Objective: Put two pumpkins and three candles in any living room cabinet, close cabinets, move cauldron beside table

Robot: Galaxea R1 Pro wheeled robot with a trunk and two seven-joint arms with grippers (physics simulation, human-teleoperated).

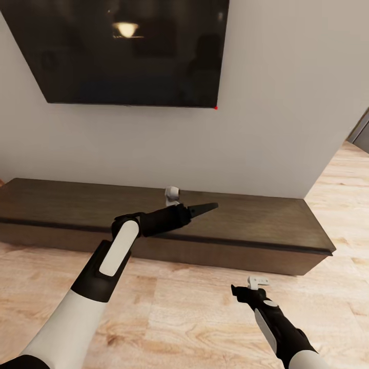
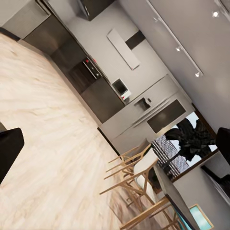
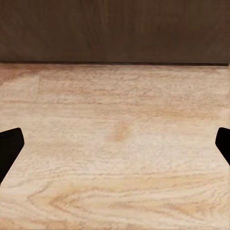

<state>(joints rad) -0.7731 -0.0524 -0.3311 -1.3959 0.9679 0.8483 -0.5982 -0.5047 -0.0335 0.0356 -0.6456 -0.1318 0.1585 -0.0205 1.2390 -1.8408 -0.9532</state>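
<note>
One long low dark-brown cabinet (image 1: 246, 225) against the white wall under one black TV (image 1: 128, 51), drawer fronts flush, top bare. Left gripper (image 1: 205, 208) over the cabinet top, fingers spread wide, empty. Right gripper (image 1: 241, 293) low above the pale wood floor (image 1: 179, 318), wide open, empty.

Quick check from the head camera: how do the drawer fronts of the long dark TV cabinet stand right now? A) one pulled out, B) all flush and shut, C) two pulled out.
B: the cabinet shows one unbroken dark front with no pale drawer inside visible.
</note>
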